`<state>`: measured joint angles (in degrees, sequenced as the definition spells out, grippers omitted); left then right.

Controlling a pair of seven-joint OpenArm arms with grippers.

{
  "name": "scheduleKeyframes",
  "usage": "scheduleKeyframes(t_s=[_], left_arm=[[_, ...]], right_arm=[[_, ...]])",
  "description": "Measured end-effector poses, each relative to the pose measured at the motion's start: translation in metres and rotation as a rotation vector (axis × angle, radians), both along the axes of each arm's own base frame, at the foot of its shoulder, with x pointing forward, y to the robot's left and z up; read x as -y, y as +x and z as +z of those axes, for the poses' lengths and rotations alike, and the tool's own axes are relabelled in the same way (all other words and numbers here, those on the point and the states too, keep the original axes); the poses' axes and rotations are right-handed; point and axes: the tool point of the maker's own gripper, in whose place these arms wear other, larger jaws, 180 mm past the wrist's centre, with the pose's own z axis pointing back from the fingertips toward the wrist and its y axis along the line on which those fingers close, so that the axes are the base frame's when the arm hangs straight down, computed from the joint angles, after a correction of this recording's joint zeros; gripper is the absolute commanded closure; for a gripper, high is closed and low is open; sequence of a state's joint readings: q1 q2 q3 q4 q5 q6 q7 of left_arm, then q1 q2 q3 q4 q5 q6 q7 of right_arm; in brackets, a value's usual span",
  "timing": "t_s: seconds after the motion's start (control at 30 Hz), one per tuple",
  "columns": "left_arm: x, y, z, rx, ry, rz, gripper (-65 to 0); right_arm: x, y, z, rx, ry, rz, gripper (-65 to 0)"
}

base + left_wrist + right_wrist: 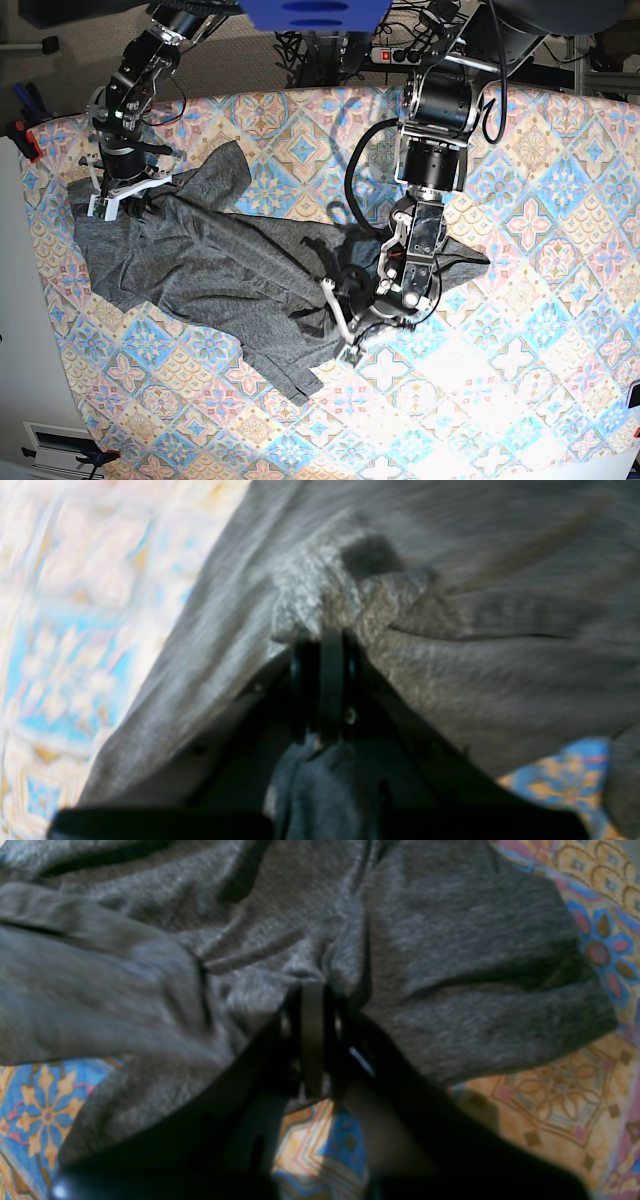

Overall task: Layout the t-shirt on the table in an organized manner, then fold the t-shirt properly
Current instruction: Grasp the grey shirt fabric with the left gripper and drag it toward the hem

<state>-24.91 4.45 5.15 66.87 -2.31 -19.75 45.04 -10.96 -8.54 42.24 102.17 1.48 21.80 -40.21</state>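
Note:
The dark grey t-shirt (220, 270) lies crumpled across the left and middle of the patterned table (520, 380), stretched between the two arms. My left gripper (337, 296) is at the shirt's right-hand part, near the table's middle. In the left wrist view my left gripper (325, 636) is shut on a bunched fold of the t-shirt (450, 690). My right gripper (125, 198) is at the shirt's far left corner. In the right wrist view my right gripper (312, 989) is shut on a pinch of the t-shirt (450, 965) just above the tablecloth (550, 1090).
Cables and a power strip (400, 55) lie beyond the table's far edge. A blue object (310, 12) hangs at the top of the base view. A red-tipped tool (25, 140) sits off the left edge. Bare tablecloth spreads to the right and front.

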Motion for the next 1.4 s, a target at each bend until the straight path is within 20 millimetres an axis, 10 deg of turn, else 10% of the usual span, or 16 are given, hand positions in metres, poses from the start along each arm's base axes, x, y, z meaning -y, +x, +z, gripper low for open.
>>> scheduleKeyframes(t_s=[0.2,0.67,1.4], left_arm=[[0.006,-0.021,-0.025,-0.07,-0.004,-0.012,-17.6],[0.052,-0.007,0.005,0.008,0.017,-0.136,-17.5],[0.027,0.001,-0.016,0.028,0.185,-0.1,-17.6]], right_arm=[[0.0,0.001,0.001,0.003,0.0,0.001,0.0],[0.0,0.0,0.0,0.0,-0.001,0.003,0.0],[0.0,0.0,0.0,0.0,-0.001,0.002,0.0]])
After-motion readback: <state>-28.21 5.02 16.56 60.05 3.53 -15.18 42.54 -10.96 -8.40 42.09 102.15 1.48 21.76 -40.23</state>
